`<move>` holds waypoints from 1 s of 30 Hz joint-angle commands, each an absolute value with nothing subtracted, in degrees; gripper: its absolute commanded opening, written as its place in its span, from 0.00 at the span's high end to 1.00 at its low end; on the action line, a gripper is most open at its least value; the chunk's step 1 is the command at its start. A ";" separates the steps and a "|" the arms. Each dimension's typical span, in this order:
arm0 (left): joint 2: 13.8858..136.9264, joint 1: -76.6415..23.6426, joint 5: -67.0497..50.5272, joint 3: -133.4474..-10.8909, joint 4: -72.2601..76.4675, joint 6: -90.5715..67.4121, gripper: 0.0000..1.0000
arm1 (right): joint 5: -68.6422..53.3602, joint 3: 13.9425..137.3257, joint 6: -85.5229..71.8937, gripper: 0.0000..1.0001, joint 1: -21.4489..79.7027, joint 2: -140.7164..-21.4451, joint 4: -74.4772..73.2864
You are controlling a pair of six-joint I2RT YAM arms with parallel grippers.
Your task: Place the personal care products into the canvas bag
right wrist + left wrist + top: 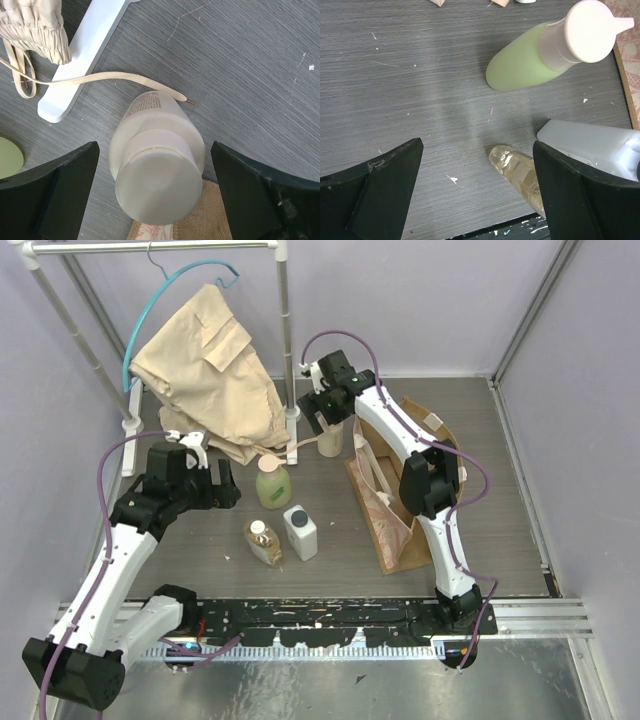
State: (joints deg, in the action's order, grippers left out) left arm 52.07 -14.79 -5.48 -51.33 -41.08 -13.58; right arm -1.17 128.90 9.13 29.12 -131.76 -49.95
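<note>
Dark woodgrain table (pixel 180 540): green bottle (pixel 272 483), amber bottle (pixel 264 541) and white bottle (pixel 300 531) in the middle, cream bottle (pixel 329 437) farther back, canvas bag (pixel 395 525) on the right.

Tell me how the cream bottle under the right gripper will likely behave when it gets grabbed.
The cream bottle stands upright and looks tall for its round base, so a sideways nudge could tip it, and once down it would probably roll. Its smooth plastic wall may slip in the open right gripper. It looks rigid enough not to crumple.

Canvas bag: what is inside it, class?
The cream, green, amber and white bottles sit outside the bag; nothing shows inside. The right arm covers much of its opening.
</note>
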 commanded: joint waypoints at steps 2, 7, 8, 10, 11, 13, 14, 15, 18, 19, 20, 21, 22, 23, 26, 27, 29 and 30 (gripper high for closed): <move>52.44 -14.80 -6.32 -52.79 -41.40 -13.63 0.02 | -1.60 128.35 9.81 0.00 29.00 -132.70 -47.36; 52.96 -14.74 -6.41 -52.66 -41.13 -13.67 0.02 | -1.43 125.27 9.93 0.00 29.00 -132.31 -45.05; 53.07 -14.77 -6.48 -52.57 -41.07 -13.65 0.02 | -1.41 124.52 9.98 0.00 29.00 -132.14 -44.40; 53.20 -14.73 -6.51 -52.57 -40.97 -13.63 0.02 | -1.21 123.35 10.10 0.00 29.00 -131.71 -43.25; 53.25 -14.72 -6.53 -52.57 -40.96 -13.58 0.02 | -1.09 122.78 10.15 0.00 29.00 -131.41 -42.70; 53.30 -14.76 -6.50 -52.53 -40.79 -13.64 0.02 | -1.06 121.88 10.32 0.02 29.01 -130.91 -41.93; 53.41 -14.78 -6.50 -52.48 -40.72 -13.63 0.02 | -1.05 121.57 10.35 0.03 29.00 -130.73 -41.73; 53.43 -14.70 -6.55 -52.39 -40.70 -13.62 0.02 | -1.01 121.34 10.41 0.03 29.00 -130.56 -41.59; 53.45 -14.82 -6.67 -52.15 -40.40 -13.70 0.02 | -0.97 119.76 10.46 0.05 29.07 -129.66 -40.54; 53.37 -14.78 -6.74 -52.11 -40.35 -13.75 0.02 | -0.97 119.21 10.46 0.05 29.07 -129.27 -40.09; 53.43 -14.77 -6.80 -52.00 -40.31 -13.79 0.02 | -0.97 118.74 10.39 0.04 29.09 -128.89 -39.86; 53.36 -14.79 -6.85 -51.93 -40.26 -13.84 0.02 | -0.78 118.40 10.26 0.04 29.09 -128.59 -39.82; 53.34 -14.78 -6.86 -51.82 -40.28 -13.80 0.02 | -0.44 118.31 10.05 0.02 29.10 -128.40 -39.93; 53.24 -14.78 -6.86 -51.81 -40.26 -13.87 0.02 | -0.25 118.18 9.90 0.00 29.09 -128.15 -40.08; 53.03 -14.76 -6.85 -51.62 -40.41 -13.81 0.02 | 0.22 117.47 9.54 0.00 29.07 -127.21 -40.17; 52.94 -14.80 -6.85 -51.61 -40.43 -13.83 0.02 | 0.20 116.93 9.43 0.00 29.02 -126.62 -39.89; 52.69 -14.77 -6.83 -51.52 -40.51 -13.87 0.02 | 0.06 115.37 9.04 0.00 29.05 -125.11 -38.76; 52.66 -14.82 -6.85 -51.52 -40.52 -13.86 0.02 | 0.01 114.50 8.79 0.00 29.03 -124.24 -38.05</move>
